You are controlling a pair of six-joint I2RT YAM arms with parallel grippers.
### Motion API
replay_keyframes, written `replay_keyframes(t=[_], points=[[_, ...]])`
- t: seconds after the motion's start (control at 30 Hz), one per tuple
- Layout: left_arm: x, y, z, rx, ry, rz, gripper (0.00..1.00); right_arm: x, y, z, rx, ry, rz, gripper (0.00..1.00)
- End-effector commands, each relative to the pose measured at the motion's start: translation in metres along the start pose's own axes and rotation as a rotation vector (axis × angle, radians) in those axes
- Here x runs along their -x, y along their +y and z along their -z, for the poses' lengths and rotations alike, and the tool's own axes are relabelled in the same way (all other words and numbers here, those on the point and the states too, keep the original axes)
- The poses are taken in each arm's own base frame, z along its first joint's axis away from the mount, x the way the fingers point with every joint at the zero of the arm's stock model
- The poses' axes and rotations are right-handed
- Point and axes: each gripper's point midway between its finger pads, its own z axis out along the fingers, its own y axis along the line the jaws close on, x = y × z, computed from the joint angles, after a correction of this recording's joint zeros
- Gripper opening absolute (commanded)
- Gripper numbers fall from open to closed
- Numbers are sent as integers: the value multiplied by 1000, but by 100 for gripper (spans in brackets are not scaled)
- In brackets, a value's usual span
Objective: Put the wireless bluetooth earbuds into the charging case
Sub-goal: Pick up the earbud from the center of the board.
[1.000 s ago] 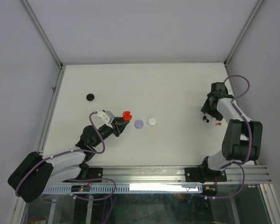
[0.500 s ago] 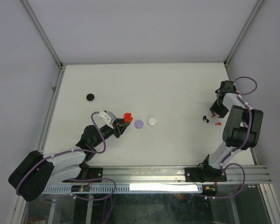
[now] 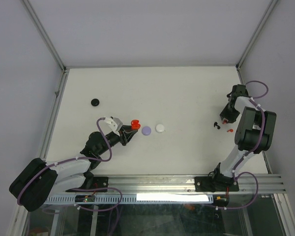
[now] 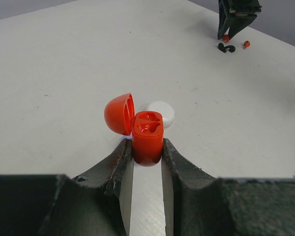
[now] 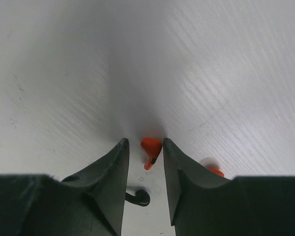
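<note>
top: overhead, whole table (image 3: 177,88) | wrists: low, close, forward | shared top/left wrist: right gripper (image 4: 226,33), probably

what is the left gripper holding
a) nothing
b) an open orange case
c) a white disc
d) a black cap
B: in the left wrist view, the left gripper has a finger pressed against each side of the orange case, whose lid is flipped open.
</note>
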Motion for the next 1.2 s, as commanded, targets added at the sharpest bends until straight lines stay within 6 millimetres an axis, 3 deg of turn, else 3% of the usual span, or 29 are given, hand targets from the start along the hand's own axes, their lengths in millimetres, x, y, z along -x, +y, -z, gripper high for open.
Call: replay_keyframes(t=[0.0, 0.37, 0.83, 1.17], points=[[20, -1, -4, -20, -64, -43, 0, 15, 4, -1, 22, -16, 13, 36], [20, -2, -4, -25, -61, -42, 0, 4, 2, -2, 12, 35, 42, 30], [18, -3, -5, -35, -54, -40, 0, -2, 6, 2, 11, 66, 90, 33], [25, -8, -2, -52, -88, -42, 0, -1, 10, 4, 13, 61, 117, 17]])
